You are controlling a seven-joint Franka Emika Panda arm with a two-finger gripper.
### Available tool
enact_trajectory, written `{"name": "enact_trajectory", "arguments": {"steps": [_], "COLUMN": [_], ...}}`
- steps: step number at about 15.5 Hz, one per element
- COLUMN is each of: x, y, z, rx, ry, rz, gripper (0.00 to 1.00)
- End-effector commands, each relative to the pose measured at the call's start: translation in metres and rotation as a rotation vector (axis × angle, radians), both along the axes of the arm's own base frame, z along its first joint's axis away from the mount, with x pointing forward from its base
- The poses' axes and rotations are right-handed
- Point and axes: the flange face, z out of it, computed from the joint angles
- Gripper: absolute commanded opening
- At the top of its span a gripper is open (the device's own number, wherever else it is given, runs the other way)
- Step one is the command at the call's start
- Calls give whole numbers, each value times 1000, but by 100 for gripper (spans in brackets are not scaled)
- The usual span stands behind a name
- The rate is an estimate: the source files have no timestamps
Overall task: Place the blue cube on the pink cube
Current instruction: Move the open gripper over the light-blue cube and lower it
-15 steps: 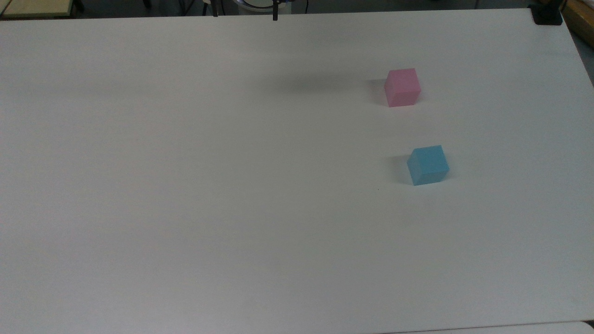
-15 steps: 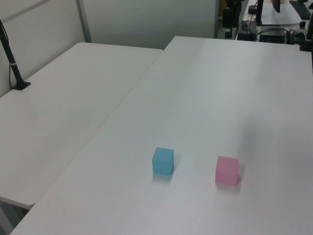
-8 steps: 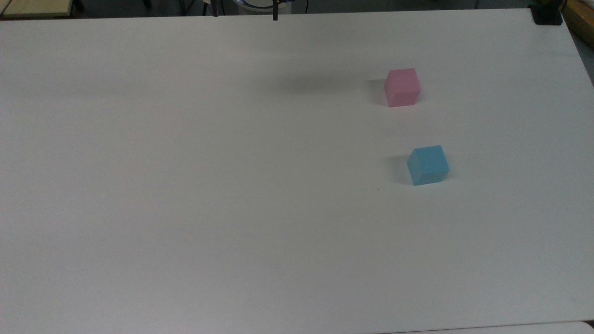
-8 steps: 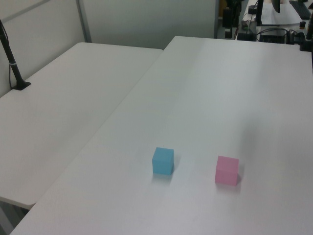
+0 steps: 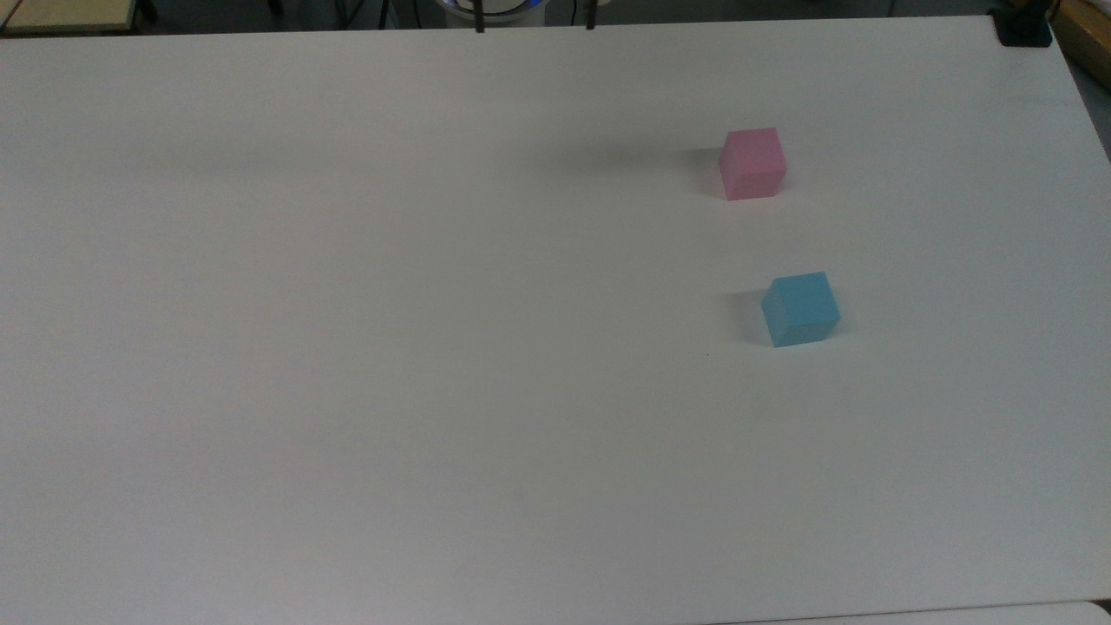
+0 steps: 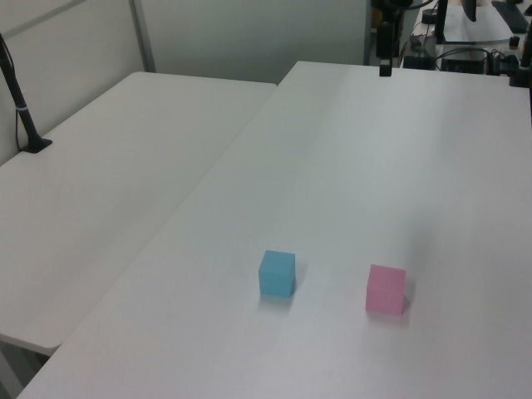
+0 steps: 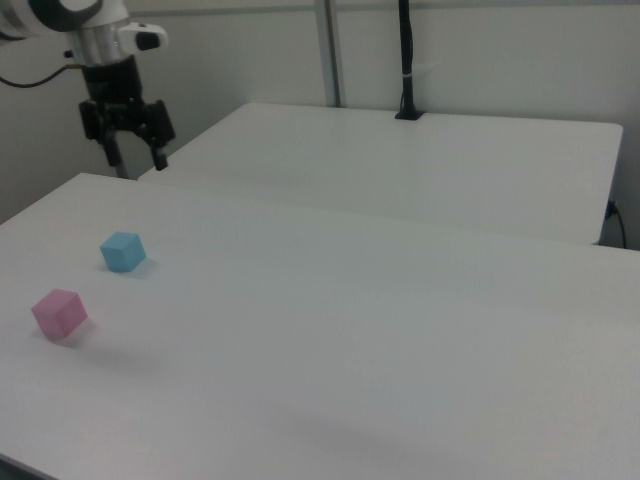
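The blue cube (image 5: 800,309) (image 6: 277,274) (image 7: 123,252) rests on the white table (image 5: 347,347). The pink cube (image 5: 752,163) (image 6: 386,289) (image 7: 59,313) sits apart from it, about two cube widths away. Both stand flat and nothing touches them. My gripper (image 7: 135,155) hangs open and empty, well above the table. In the top view the gripper (image 5: 535,19) shows as two dark fingertips at the table's far edge, far to the top view's left of the cubes. In the left view the gripper (image 6: 385,62) hangs over the far end of the table.
A second white table (image 6: 100,191) (image 7: 400,160) adjoins this one, with a black pole (image 6: 21,108) (image 7: 405,60) clamped to it. A black clamp (image 5: 1024,30) sits on the far right corner in the top view. Cables and equipment (image 6: 465,50) lie beyond the table's far end.
My gripper has shifted toward the top view's right along the far edge, still open, and shows slightly lower in the left view. Its shadow slid toward the pink cube. Both cubes stayed put.
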Motion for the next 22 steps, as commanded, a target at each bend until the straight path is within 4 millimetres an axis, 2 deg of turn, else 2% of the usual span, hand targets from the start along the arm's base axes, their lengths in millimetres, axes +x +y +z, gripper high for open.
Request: {"name": "enact_trajectory", "arguments": {"steps": [1,5,7,9,10,13,17,22], "x": [-16,-28,-29,-23,-19,-13,8,49], "y": [48,129,165,203,215,248,265,282], "z": [3,-9,-31,-42,-53,-67,-91,-148], "rx": [10,18,12,28,26,31,61,42], "ry": [-6,-42,-38,-66,-58,-70,-119,-108], "rz": [-27,-36,-8,25,38,80,84,86], "gripper": [100,100,100,100,100,100,100,100]}}
